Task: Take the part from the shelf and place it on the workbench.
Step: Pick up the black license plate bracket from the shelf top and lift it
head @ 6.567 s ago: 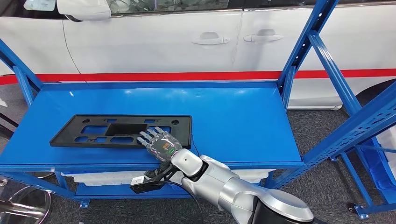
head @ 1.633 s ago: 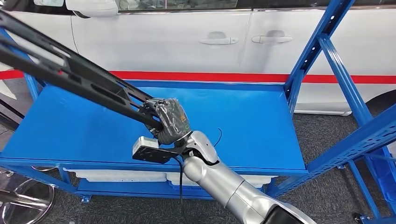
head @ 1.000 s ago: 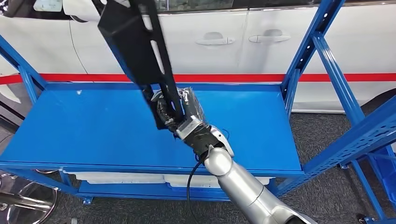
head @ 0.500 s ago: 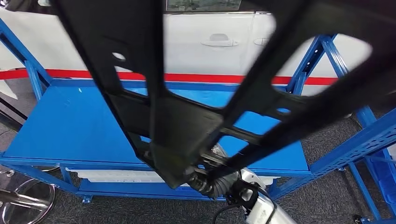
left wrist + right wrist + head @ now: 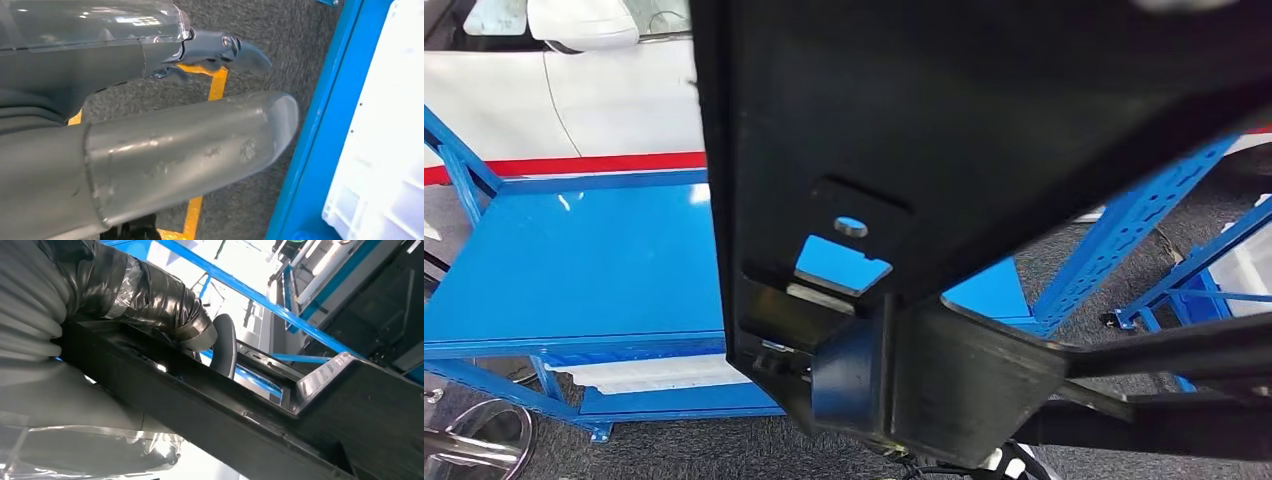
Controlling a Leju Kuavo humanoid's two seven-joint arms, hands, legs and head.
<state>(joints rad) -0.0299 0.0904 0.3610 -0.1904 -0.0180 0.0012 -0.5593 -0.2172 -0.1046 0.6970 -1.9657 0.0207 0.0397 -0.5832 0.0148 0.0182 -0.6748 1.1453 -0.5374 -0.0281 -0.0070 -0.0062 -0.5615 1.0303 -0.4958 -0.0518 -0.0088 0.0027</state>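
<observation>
Black part (image 5: 984, 130), bright blue shelf (image 5: 564, 270), white car (image 5: 574, 90) with a red stripe (image 5: 564, 165).

Right hand (image 5: 100, 330) gripping black part (image 5: 280, 440), taped fingers (image 5: 160, 305) wrapped over its edge, blue shelf frame (image 5: 260, 295) beyond

Right hand (image 5: 125, 315) raised close in front of the head camera — taped fingers (image 5: 165, 305) wrapped over the black part (image 5: 984, 130), gripping it. Left hand (image 5: 165, 110) hangs low, holding nothing — fingers (image 5: 240, 47) apart, thumb straight.
</observation>
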